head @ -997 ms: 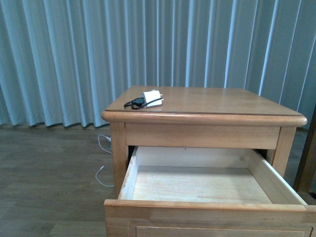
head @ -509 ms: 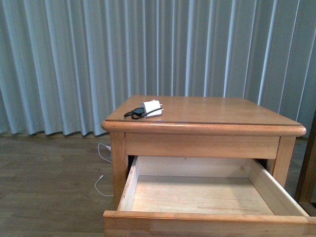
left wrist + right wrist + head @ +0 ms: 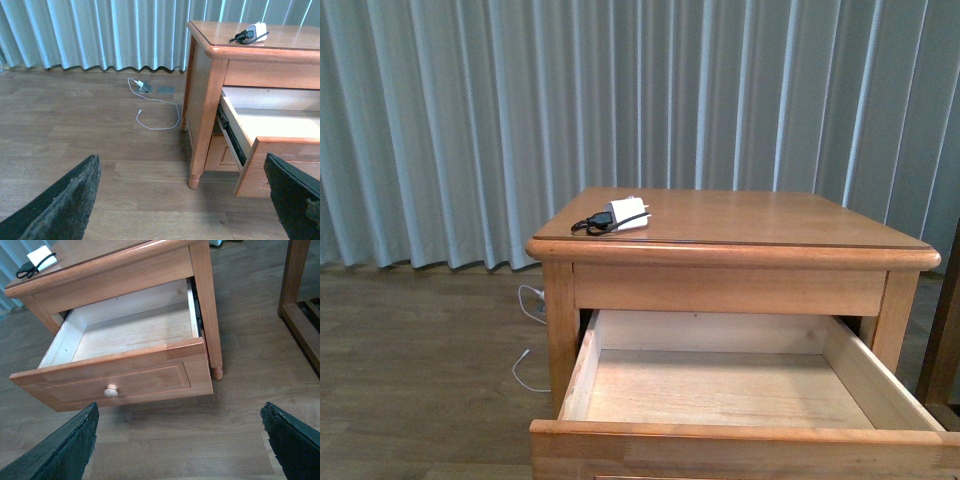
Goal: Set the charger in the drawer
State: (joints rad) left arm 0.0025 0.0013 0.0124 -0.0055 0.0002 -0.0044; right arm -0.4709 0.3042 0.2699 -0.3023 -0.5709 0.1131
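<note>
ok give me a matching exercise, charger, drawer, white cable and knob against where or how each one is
1 charger
2 drawer
3 white cable
4 knob

A on the floor by the curtain
B on the drawer's front panel
C pulled open, nothing seen inside
D on the nightstand top

Pairs: 1-D, 2-C, 3-A, 4-B

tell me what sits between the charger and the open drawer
Nothing loose. In the front view, only bare nightstand top, its rounded front edge and the plain rail below it separate the charger from the drawer.
</note>
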